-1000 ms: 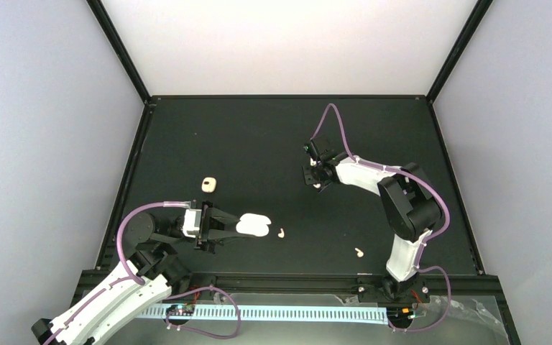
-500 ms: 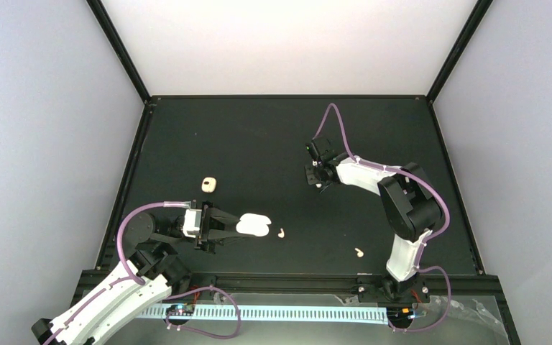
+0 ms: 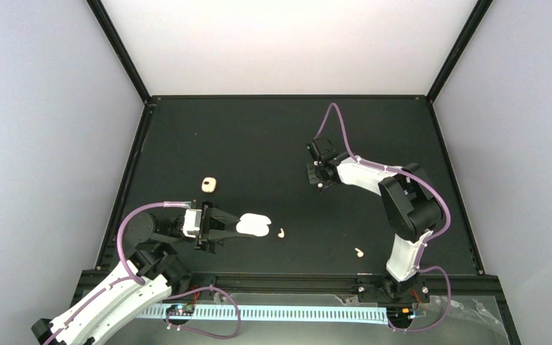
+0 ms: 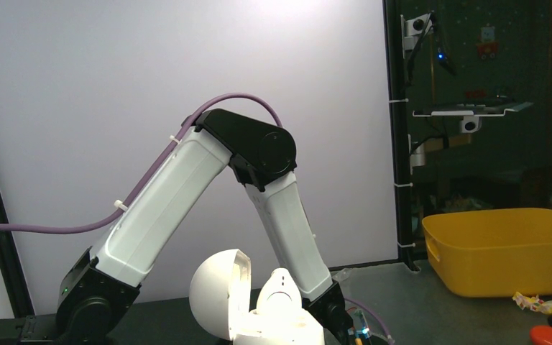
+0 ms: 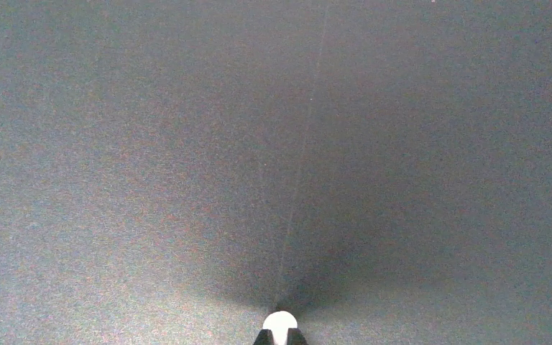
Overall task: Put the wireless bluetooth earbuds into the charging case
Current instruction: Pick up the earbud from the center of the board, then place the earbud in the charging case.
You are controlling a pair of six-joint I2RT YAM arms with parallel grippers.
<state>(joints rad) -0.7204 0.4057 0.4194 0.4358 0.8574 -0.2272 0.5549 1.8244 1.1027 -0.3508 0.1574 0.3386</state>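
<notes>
My left gripper (image 3: pixel 236 227) is shut on the glossy white charging case (image 3: pixel 254 226) low on the left of the mat. In the left wrist view the case (image 4: pixel 280 332) has its lid (image 4: pixel 215 291) swung open, and a rounded white piece (image 4: pixel 279 293) stands up in it. Two cream-white earbuds lie loose on the mat: one (image 3: pixel 281 233) just right of the case, one (image 3: pixel 359 252) near the front right. My right gripper (image 3: pixel 321 184) is far from them at mid-table, shut on a small round white piece (image 5: pixel 280 321), an earbud by its look, right at the mat.
A peach-tan lump (image 3: pixel 209 185) lies on the mat behind my left gripper. Black frame rails (image 3: pixel 126 180) border the mat. The right arm (image 4: pixel 187 172) fills the left wrist view, with a yellow bin (image 4: pixel 503 251) beyond the table.
My right gripper's fingers have closed on the small white piece and it has shifted slightly right. The left arm and the case have not moved.
</notes>
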